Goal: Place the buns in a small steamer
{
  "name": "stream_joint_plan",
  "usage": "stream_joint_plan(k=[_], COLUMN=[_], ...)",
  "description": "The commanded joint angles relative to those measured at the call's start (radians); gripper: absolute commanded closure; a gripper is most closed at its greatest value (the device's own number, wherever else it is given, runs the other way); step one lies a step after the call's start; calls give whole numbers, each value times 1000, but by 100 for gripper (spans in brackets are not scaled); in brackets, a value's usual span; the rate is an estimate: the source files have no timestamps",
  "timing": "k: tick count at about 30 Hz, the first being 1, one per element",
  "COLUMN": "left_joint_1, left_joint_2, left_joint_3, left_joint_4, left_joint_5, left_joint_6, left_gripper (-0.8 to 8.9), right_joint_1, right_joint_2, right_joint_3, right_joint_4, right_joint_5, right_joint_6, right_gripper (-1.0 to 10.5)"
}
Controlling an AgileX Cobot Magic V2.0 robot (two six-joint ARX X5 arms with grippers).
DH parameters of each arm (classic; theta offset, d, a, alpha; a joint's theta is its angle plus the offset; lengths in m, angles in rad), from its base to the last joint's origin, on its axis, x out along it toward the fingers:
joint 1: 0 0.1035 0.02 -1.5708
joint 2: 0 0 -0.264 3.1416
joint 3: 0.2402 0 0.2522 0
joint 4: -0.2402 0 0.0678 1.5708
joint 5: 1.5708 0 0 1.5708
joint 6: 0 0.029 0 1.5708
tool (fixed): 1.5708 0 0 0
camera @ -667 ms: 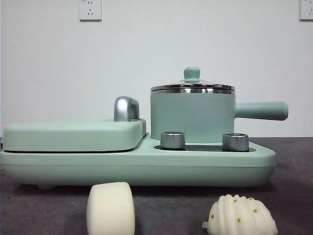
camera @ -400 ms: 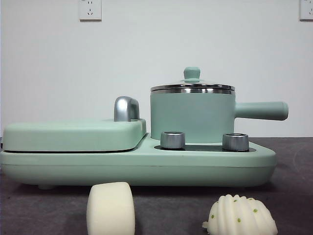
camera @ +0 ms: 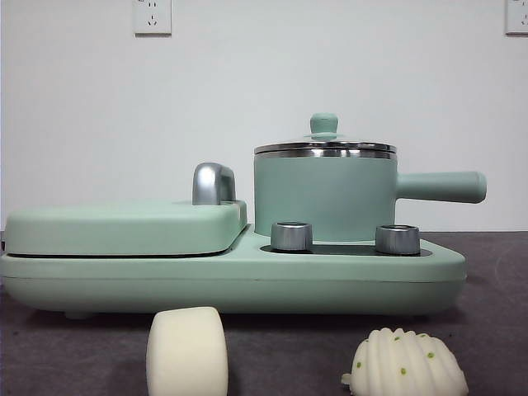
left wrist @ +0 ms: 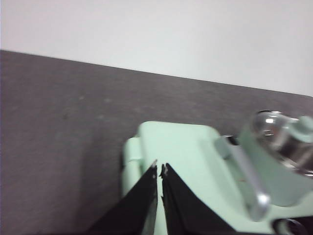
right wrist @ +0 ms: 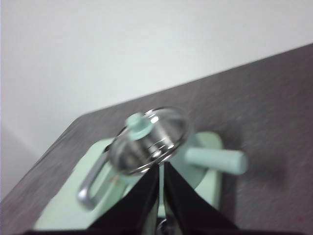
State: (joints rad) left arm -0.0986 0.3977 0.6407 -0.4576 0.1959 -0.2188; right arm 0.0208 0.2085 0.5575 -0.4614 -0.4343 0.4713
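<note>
The small steamer is a mint-green pot with a steel rim, a glass lid with a green knob and a long side handle. It stands on the right of a mint-green cooker base. A smooth cream cylinder bun and a ridged white bun with green specks lie on the table in front. My left gripper is shut and empty raised in front of the cooker. My right gripper is shut and empty raised in front of the cooker. Neither arm shows in the front view.
A flat hinged griddle with a chrome handle fills the left of the base. Two steel knobs sit at the steamer's foot. The dark table ends at a white wall with two sockets.
</note>
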Motion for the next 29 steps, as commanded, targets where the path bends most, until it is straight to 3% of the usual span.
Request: stream_joint_plan(k=[1,7,11,23,25,29], left_joint_1=[-2,-3,-15,-28,-28,-28], left_joint_2=[69,225,305,357,357,357], left_joint_3=[80,204,264,299,299,299], left_joint_4=[-37,-130,-177,-58,-43,-41], left_joint_5=[74,277,345,358,358,358], left_joint_6=[29,114,157,163,163,163], left_gripper=[797,797,797,783,769,648], right_joint_1=[3,3,3,3,3,3], right_joint_2=[66,206,285,320,320,320], right_joint_3=[98,265,343,362,362,362], right_joint_4=[-52,-178,-253,-227,-227,-227], right_joint_5=[-79,-218,-264,-298,-298,-298], right_joint_6=[-91,-259,-332,-349,-349,-349], right_gripper=[935,935,935,932,871,612])
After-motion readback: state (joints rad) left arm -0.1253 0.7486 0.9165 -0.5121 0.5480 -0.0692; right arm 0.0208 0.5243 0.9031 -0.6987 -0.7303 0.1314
